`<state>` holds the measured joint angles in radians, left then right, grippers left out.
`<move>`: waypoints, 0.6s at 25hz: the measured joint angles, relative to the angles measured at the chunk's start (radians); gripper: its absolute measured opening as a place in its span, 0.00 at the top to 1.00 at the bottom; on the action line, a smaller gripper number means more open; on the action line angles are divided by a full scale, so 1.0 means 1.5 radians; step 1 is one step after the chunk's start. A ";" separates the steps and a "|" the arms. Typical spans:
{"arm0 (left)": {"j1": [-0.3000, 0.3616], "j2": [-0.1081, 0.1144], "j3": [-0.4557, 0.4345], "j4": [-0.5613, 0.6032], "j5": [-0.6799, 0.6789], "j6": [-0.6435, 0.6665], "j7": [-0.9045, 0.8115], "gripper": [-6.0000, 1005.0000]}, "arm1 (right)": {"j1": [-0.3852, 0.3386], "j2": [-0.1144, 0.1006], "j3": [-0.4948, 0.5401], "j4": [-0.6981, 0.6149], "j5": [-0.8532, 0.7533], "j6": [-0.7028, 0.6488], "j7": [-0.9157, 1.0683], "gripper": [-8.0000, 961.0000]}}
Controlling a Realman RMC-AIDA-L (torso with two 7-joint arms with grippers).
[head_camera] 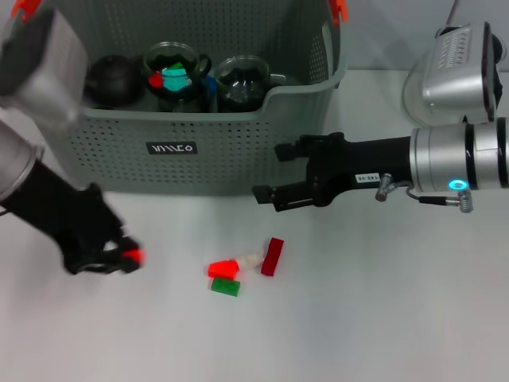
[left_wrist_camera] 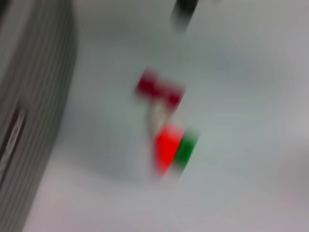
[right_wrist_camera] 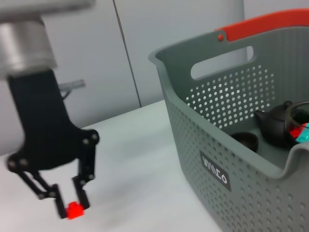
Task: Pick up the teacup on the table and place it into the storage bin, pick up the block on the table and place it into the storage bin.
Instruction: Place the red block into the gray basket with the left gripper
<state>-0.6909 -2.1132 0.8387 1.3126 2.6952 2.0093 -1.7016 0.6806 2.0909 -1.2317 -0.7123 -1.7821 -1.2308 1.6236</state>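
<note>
From the head view, you have the bin [head_camera: 199, 135] across the back of the table [head_camera: 382, 318], its front wall just beyond both grippers. Inside it sit a black teapot [head_camera: 114, 79] and two glass pots [head_camera: 176, 76]. Open table lies in front, broken only by a small cluster of blocks: a dark red block [head_camera: 273, 256], a bright red block [head_camera: 223, 268] touching a green block [head_camera: 225, 287], and a pale piece [head_camera: 251, 259] between them. Your left gripper [head_camera: 127, 256] is low over the table, left of the cluster and well apart from it, fingers pinched on a small red block [head_camera: 134, 256]. Your right gripper [head_camera: 274, 171] reaches in level from the right, its fingers spread, near the bin's front wall and above the cluster.

The left wrist view is blurred; you can make out the block cluster [left_wrist_camera: 166, 128] and the bin wall [left_wrist_camera: 34, 121] beside it.

In the right wrist view, the left gripper [right_wrist_camera: 70, 205] points down, fingertips closed on the red block [right_wrist_camera: 75, 210], with bare table between it and the bin [right_wrist_camera: 231, 159].
</note>
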 joint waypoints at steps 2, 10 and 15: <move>-0.002 -0.003 -0.037 0.001 -0.064 0.021 -0.006 0.79 | -0.004 -0.004 0.003 -0.001 -0.002 -0.009 -0.002 0.02; -0.009 -0.011 -0.133 -0.001 -0.289 -0.022 -0.047 0.78 | -0.020 -0.027 0.031 -0.001 -0.005 -0.067 -0.013 0.02; -0.038 0.001 -0.136 -0.031 -0.313 -0.189 -0.115 0.77 | -0.027 -0.033 0.036 -0.001 -0.005 -0.082 -0.017 0.02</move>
<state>-0.7484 -2.1111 0.6341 1.2659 2.2259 1.7264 -1.8743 0.6396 2.0414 -1.1776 -0.7142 -1.7898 -1.3543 1.5980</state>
